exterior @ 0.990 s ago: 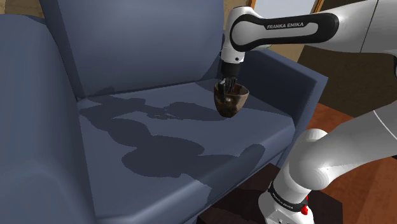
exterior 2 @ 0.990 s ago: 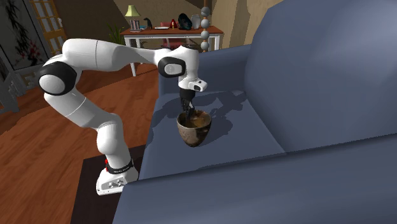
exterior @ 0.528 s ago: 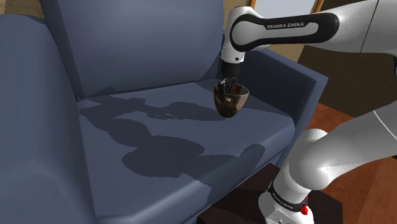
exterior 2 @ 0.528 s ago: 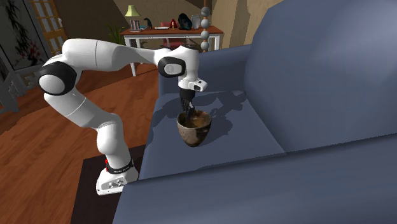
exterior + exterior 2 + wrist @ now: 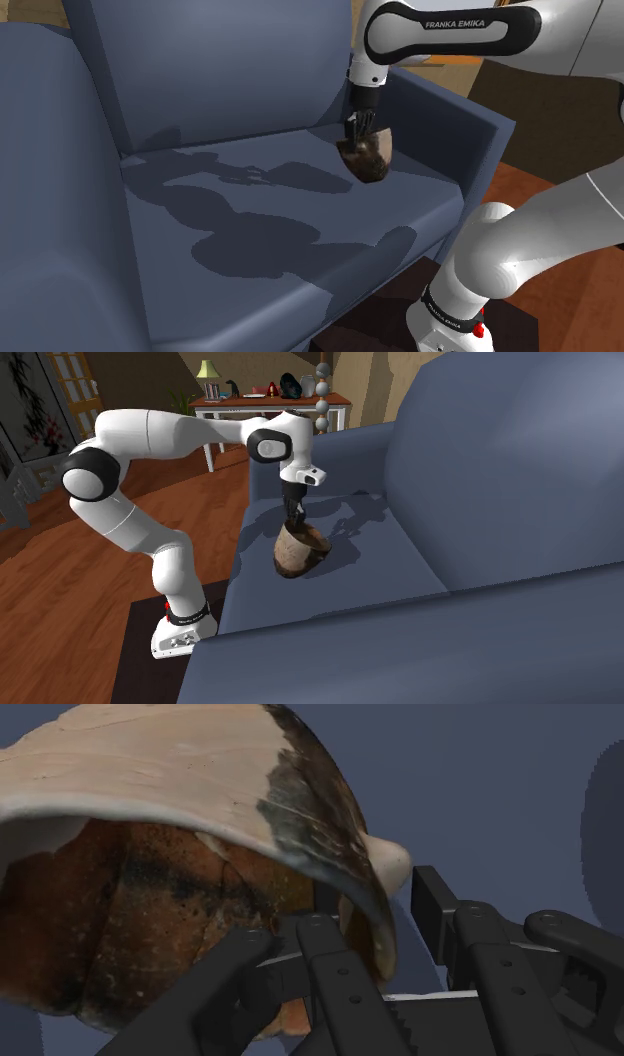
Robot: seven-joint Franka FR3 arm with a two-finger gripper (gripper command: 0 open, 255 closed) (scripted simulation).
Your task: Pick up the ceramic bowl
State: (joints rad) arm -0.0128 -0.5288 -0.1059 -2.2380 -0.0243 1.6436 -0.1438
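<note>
Arm (image 5: 150, 437) reaches over sofa front edge, wrist pointing down; jaws clenched on rim of tilted brown bowl (image 5: 370, 158).

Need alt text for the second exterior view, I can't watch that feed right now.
The black gripper clasps the rim of a brown bowl, which hangs tilted, low over the blue sofa seat. The white arm reaches in from the view's left.

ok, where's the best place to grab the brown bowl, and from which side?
The rim wall, from above: thin enough to pinch, one finger inside, one outside; the body looks too wide to span. The hand is shut on the bowl that way, yet it hangs tilted, so a deeper bite is probably steadier.
</note>
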